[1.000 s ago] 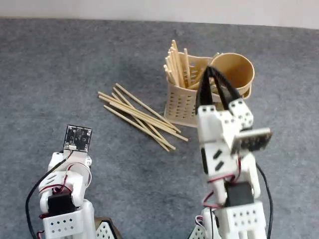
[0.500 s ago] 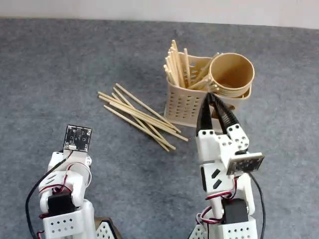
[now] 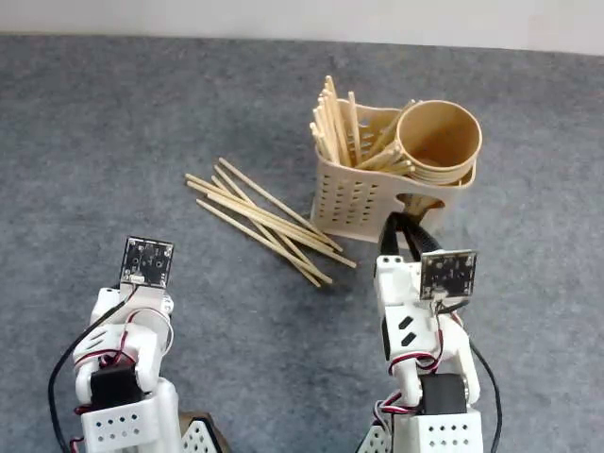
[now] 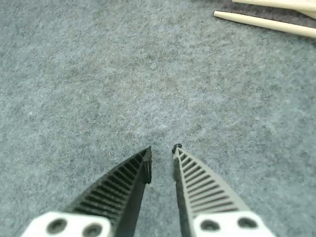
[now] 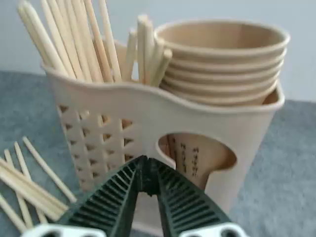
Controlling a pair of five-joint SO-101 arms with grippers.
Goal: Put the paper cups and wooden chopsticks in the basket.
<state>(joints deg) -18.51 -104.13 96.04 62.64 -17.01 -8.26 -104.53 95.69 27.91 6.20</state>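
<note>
The cream perforated basket [image 3: 354, 198] stands at the back centre-right. A stack of paper cups [image 3: 439, 137] sits in its right half, and a bundle of wooden chopsticks [image 3: 335, 123] stands upright in its left half. Several loose chopsticks [image 3: 264, 222] lie fanned on the grey mat to the basket's left. My right gripper [image 3: 408, 229] is shut and empty, just in front of the basket; its wrist view has the gripper [image 5: 147, 165] close to the basket [image 5: 148, 118] wall below the cups [image 5: 222, 59]. My left gripper [image 4: 163, 149] hangs slightly open over bare mat, with loose chopsticks [image 4: 266, 22] farther off.
Grey mat [image 3: 142, 123] covers the table, with open room to the left and front. The left arm [image 3: 132, 359] rests at the near left, well apart from the loose chopsticks. A pale wall runs along the far edge.
My right arm has pulled back from above the cups' rim and come down in front of the basket, gripper shut. The left arm and the loose chopsticks have not moved.
</note>
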